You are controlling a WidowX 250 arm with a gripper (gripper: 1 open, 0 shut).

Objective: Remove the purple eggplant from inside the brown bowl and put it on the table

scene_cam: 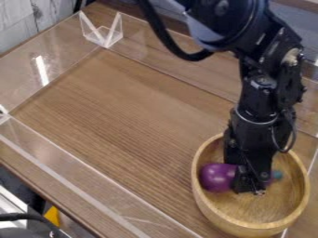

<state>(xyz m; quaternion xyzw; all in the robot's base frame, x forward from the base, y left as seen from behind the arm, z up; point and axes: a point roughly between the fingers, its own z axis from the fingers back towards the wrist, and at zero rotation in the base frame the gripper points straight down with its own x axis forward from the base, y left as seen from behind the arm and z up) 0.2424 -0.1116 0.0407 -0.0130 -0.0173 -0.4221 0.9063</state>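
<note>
The brown bowl (281, 219) stands on the table (137, 112) at the front right. Inside it lies the purple eggplant (218, 175), against the bowl's left wall, its bulbous end showing. My gripper (254, 182) points straight down into the bowl, with its dark fingers set at the eggplant's right end and covering the narrow neck. A speck of teal shows just right of the fingers. The fingers look drawn in against the eggplant, but whether they grip it is hidden.
Clear acrylic walls (50, 65) border the tabletop, with a folded clear piece (102, 30) at the back left. The black arm (255, 56) rises above the bowl toward the top right.
</note>
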